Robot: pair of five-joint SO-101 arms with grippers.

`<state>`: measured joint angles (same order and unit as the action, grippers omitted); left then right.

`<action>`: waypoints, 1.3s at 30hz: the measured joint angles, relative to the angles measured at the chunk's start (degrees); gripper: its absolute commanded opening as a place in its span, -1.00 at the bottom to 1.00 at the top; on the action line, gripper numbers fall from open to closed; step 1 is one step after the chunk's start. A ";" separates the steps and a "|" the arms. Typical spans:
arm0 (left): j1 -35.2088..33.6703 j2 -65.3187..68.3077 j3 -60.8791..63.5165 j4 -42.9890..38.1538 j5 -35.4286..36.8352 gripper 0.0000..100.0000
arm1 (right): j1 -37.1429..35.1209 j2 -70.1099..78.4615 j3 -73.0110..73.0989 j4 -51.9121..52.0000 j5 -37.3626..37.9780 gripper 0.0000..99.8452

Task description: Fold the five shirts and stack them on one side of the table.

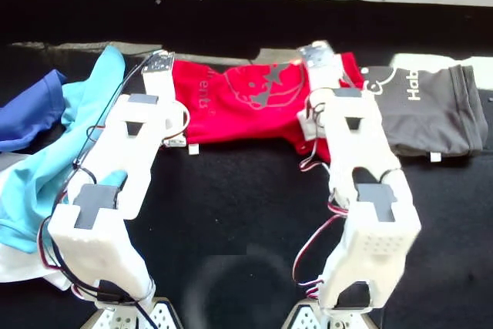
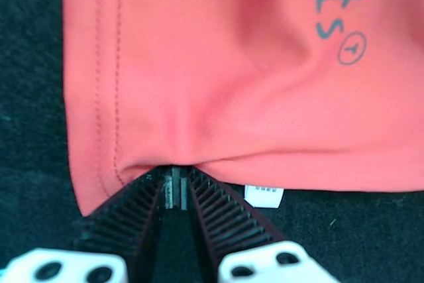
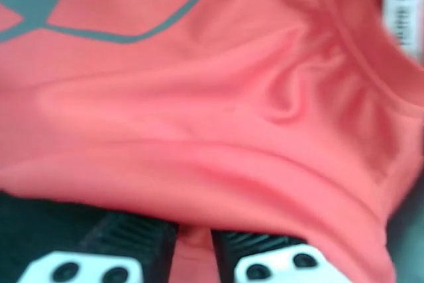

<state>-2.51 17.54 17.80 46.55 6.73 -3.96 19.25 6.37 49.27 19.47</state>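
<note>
A red shirt (image 1: 246, 105) with a grey print lies spread across the back middle of the black table (image 1: 239, 213). My left gripper (image 1: 177, 141) is shut on the shirt's near edge at one corner, next to a small white label (image 1: 192, 148). In the left wrist view the red shirt (image 2: 232, 84) puckers into the closed left gripper (image 2: 173, 187) beside the stitched hem. My right gripper (image 1: 306, 130) holds the near edge at the other side. In the right wrist view folds of red shirt (image 3: 199, 97) run down between the ribbed fingers of the right gripper (image 3: 194, 233).
A folded dark grey shirt (image 1: 431, 113) lies at the back right. At the left, a light blue shirt (image 1: 46, 159), a dark blue shirt (image 1: 31, 109) and a white shirt (image 1: 15, 263) lie crumpled. The table in front of the red shirt is bare between the arms.
</note>
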 measured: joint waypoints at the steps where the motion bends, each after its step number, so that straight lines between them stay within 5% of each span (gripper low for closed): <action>1: 0.00 0.00 0.00 0.00 0.00 -0.98 | 0.44 -1.58 0.00 0.70 0.00 -0.99; 20: 0.00 0.00 0.00 0.00 0.00 -0.98 | 2.11 -14.68 7.12 19.16 0.00 -0.93; 31: 0.00 0.00 0.00 0.00 0.00 -0.98 | 2.55 -13.36 8.35 19.25 6.07 -0.80; 39: 0.00 0.00 0.00 0.00 0.00 -0.98 | 2.55 -12.31 10.29 5.98 6.07 -0.80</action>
<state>-2.51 17.54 17.80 46.55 6.73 -1.41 6.95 16.66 55.25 25.54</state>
